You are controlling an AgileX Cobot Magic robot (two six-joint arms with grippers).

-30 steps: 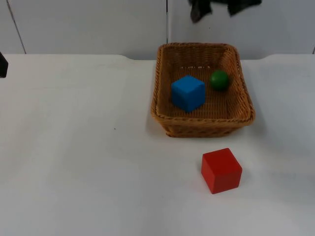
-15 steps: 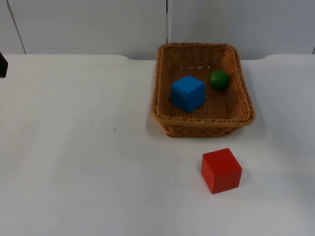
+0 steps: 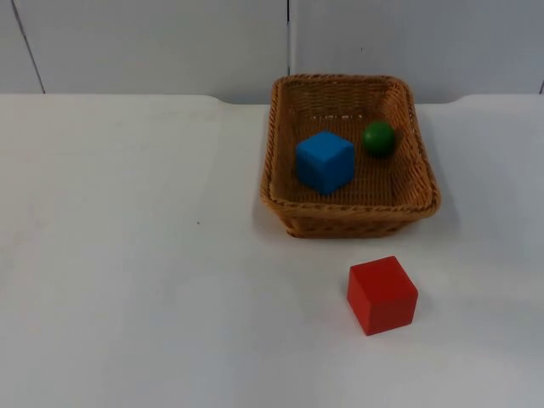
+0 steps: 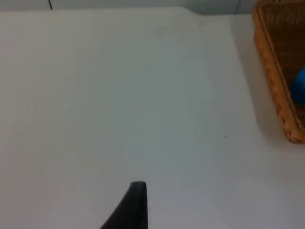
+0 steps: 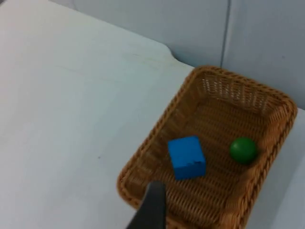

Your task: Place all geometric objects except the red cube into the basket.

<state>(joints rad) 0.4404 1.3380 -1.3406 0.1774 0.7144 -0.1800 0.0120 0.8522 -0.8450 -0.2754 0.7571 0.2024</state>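
Black fingertips are all you get of each gripper: the left gripper (image 4: 136, 205) hangs over bare white table (image 3: 127, 255) with the basket's edge off to one side, and the right gripper (image 5: 151, 207) hangs above the near wall of the wicker basket (image 3: 280, 183). You cannot tell whether either is open or closed. Inside the basket sit the blue cube (image 3: 325, 161) and green ball (image 3: 378, 137), apart. Your red cube (image 3: 382, 294) rests on the table near the basket's front wall.

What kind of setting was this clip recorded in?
Most likely a lab test bench: a bare white table ending at a grey partition wall, with only a wicker basket and plain coloured blocks such as the red cube as props.
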